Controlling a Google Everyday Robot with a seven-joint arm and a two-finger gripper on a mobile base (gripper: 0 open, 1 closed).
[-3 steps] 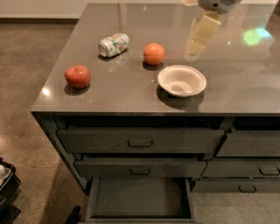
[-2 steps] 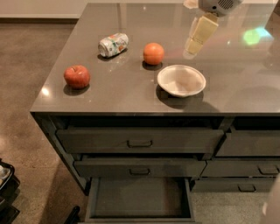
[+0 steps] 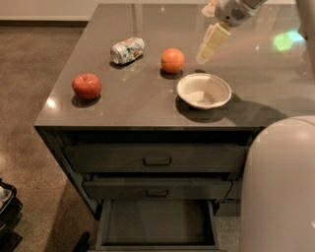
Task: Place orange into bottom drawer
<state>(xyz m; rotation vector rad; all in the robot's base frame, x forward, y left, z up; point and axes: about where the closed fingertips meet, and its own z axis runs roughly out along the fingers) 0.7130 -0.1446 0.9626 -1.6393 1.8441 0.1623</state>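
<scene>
Claw (image 3: pixel 208 47) hovers near orange (image 3: pixel 173 60), wrist cut off; bottom drawer (image 3: pixel 157 224) front cropped.

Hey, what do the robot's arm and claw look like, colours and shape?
The claw, over the counter behind the white bowl, is pale cream-yellow, flat and tapering. Its wrist housing is rounded and light grey. A smooth off-white rounded shell fills the lower right. No cables or markings show.

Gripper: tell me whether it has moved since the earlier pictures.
Yes. Judged against the white bowl, which has stayed put, the gripper has shifted left over the countertop, toward the orange.
</scene>
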